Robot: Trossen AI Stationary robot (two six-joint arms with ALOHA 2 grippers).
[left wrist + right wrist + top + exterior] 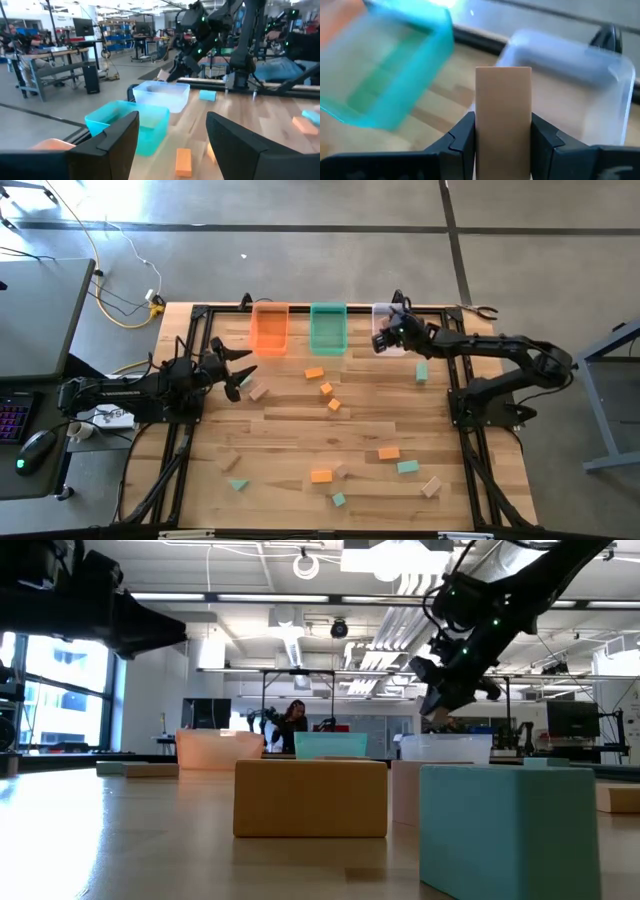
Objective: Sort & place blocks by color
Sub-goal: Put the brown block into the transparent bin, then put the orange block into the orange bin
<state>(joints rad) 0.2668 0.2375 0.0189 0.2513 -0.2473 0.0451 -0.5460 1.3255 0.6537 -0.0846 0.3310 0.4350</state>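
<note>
We find the left gripper (240, 370) at the table's left side with its fingers spread apart and holding nothing. A wood block (259, 392) lies just beside its tips, and the orange bin (269, 328) stands a little ahead of it. In its wrist view the green bin (131, 125) and an orange block (183, 161) sit beyond the parted fingers (116, 142).

Between the two grippers, orange blocks (327, 388) lie scattered mid-table, and more orange, teal and wood blocks (397, 459) lie toward the near edge.

The right gripper (385, 340) hangs over the clear bin (387, 312), clamped on a tan block (503, 120) that stands upright between its fingers (462, 135). The green bin (385, 80) is just beside it. A teal block (422, 372) lies near this gripper, seemingly apart from the bin, though we cannot be sure from above.
</note>
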